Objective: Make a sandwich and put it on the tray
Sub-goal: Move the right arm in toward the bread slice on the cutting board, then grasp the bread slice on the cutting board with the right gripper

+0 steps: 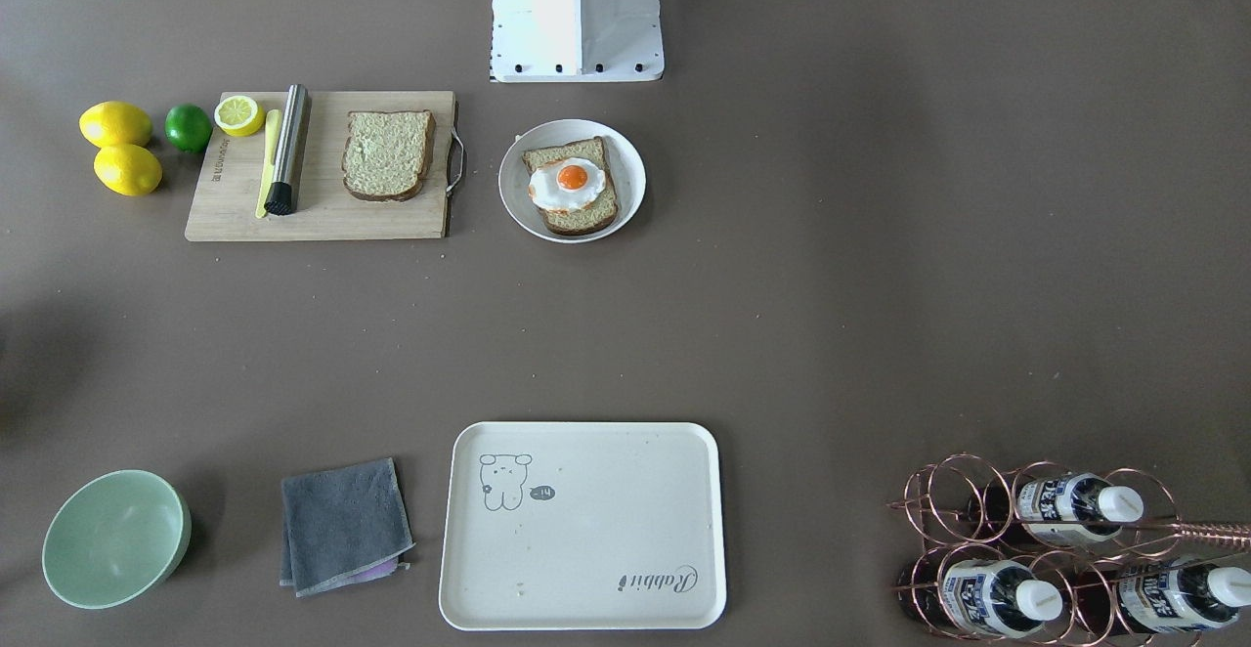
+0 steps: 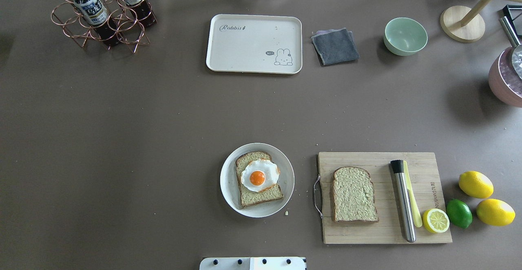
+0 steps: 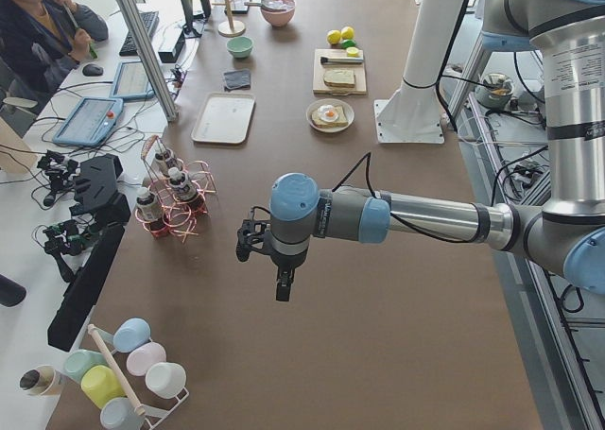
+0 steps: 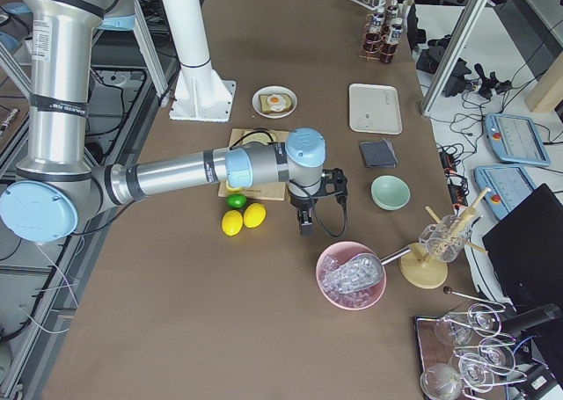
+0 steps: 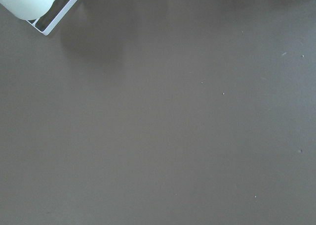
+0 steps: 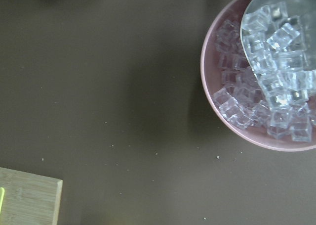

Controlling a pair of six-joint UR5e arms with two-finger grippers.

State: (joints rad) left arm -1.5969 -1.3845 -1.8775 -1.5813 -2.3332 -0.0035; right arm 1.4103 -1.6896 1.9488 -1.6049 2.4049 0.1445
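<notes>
One bread slice [image 2: 261, 196] lies on a round white plate [image 2: 287, 172] with the fried egg [image 2: 259, 176] on top. The second slice [image 2: 353, 194] lies flat on the wooden cutting board [image 2: 383, 233]. The cream tray [image 2: 244, 45] lies bare at the table's near side in the front view [image 1: 586, 530]. My left gripper [image 3: 284, 283] hovers over bare table far to the left. My right gripper [image 4: 305, 224] hovers right of the board, near the lemons. I cannot tell whether either is open or shut. The left wrist view shows mostly table, the right one also the pink ice bowl and the board's edge.
On the board lie a steel muddler [image 2: 403, 200], a yellow knife and a half lemon [image 2: 435, 220]. Two lemons [image 2: 475, 184] and a lime [image 2: 458, 213] lie beside it. A grey cloth [image 2: 335, 45], green bowl [image 2: 405, 36], bottle rack [image 2: 102, 15] and pink ice bowl [image 6: 261, 86] stand around.
</notes>
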